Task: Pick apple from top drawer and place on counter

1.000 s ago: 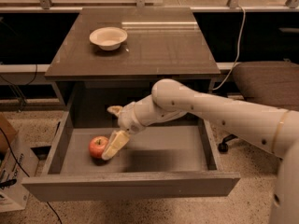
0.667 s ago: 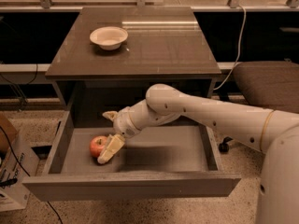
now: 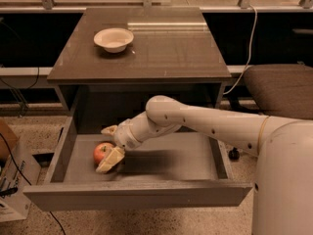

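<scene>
The red apple (image 3: 101, 152) lies on the floor of the open top drawer (image 3: 166, 158), near its left side. My gripper (image 3: 103, 150) reaches down into the drawer from the right. It is open, with one finger (image 3: 108, 130) behind the apple and the other (image 3: 110, 160) at its front right, close to or touching it. The apple rests on the drawer floor. The counter (image 3: 161, 48) is the dark glossy tabletop above the drawer.
A cream-white bowl (image 3: 113, 39) stands on the counter's back left. The drawer's front panel (image 3: 137, 196) juts toward the camera. A padded chair (image 3: 281, 89) is at the right. A cardboard box (image 3: 12, 173) sits on the floor at the left.
The arm has shifted a little to the left, bringing the fingers further around the apple. The apple has not moved.
</scene>
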